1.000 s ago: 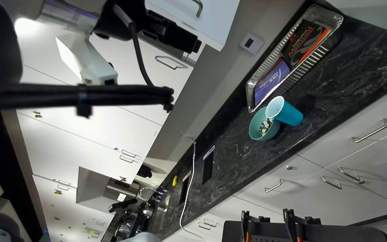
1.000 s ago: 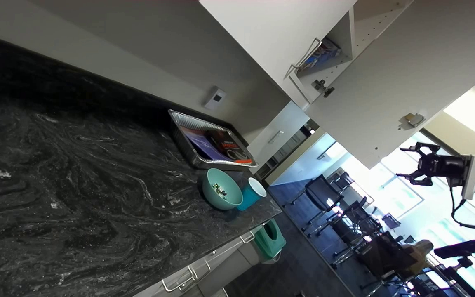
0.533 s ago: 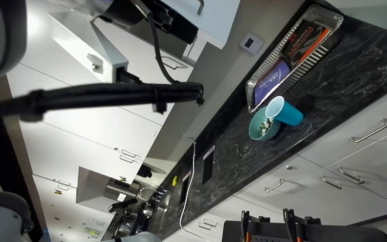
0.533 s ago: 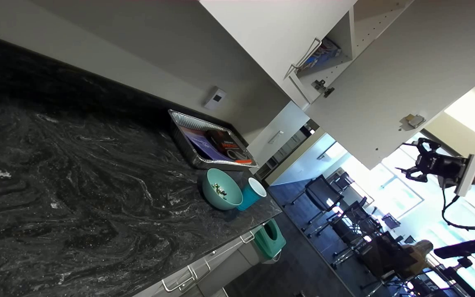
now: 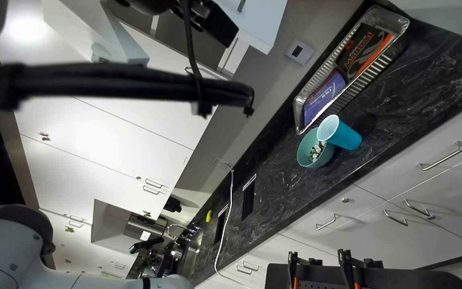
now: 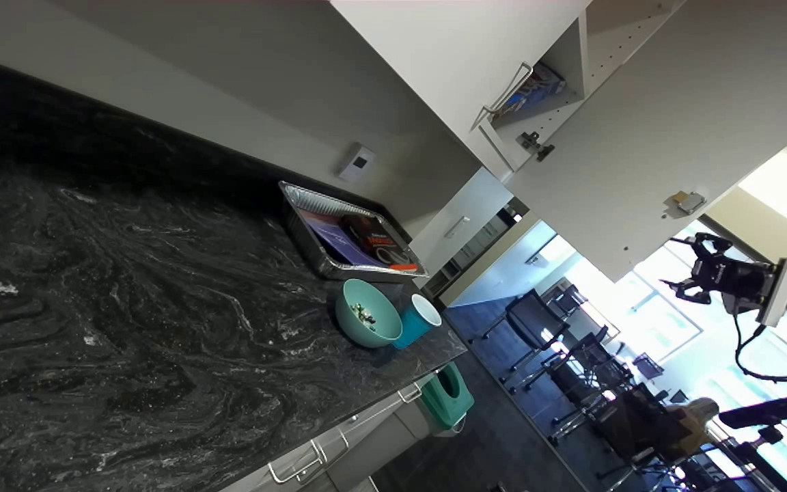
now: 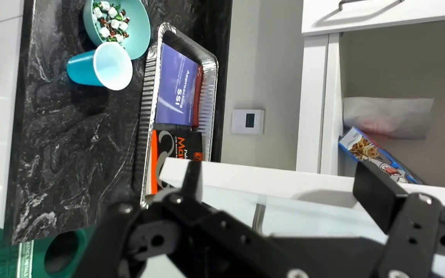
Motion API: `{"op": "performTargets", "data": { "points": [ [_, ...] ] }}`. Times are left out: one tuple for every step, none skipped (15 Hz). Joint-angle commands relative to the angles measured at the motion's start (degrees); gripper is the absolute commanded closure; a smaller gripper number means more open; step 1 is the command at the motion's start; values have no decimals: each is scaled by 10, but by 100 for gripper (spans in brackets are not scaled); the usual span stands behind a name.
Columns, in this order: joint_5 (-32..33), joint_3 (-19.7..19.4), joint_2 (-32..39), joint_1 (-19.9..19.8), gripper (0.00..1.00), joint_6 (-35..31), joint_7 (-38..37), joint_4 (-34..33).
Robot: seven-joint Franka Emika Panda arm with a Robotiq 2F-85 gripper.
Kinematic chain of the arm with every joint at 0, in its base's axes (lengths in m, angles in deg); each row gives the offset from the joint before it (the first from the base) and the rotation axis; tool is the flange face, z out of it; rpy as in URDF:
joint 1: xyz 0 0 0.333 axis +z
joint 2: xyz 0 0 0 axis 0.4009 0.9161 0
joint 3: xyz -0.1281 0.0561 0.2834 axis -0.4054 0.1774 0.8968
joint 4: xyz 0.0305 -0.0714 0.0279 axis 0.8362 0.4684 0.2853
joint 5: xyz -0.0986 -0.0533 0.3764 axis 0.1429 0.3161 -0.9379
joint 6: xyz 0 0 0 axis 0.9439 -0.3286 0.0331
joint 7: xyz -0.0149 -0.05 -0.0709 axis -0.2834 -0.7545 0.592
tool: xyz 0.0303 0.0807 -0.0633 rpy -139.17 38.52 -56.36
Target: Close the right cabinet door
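Wrist view, clock centred on tray (image 7: 208, 96): bowl (image 7: 137, 29) at 11 o'clock, cup (image 7: 101, 67) at 10, all three on countertop (image 7: 75, 154); thermostat (image 7: 247, 121) at 3, on wall (image 7: 262, 69). In tray: manual (image 7: 180, 144) at 6 o'clock from book (image 7: 176, 87); right cabinet door (image 7: 303, 212) at 5 o'clock from thermostat; box (image 7: 369, 150) inside cabinet (image 7: 311, 108).

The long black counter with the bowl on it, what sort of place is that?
Probably an office kitchen: white cupboards hang above the counter, the bowl seems to hold food, and chairs stand beyond.

We see the flat white rectangular right cabinet door (image 6: 684, 123) standing open, jutting from its white cabinet (image 7: 312, 104).
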Motion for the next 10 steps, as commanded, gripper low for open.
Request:
{"op": "performTargets", "data": {
  "points": [
    [-8,3,37,-28,0,39,9,-46],
    [-7,3,41,-33,0,39,10,-50],
    [-8,2,46,-38,0,40,9,-56],
    [-10,2,50,-43,0,39,7,-61],
    [-9,4,53,-47,0,27,3,-64],
    [-12,7,55,-50,0,17,0,-65],
    [-21,10,55,-51,0,2,-1,-62],
    [-29,13,56,-52,0,-4,3,-61],
    [-38,16,58,-52,0,-10,4,-59],
    [-49,19,60,-53,0,-18,5,-57]
  ]
}}
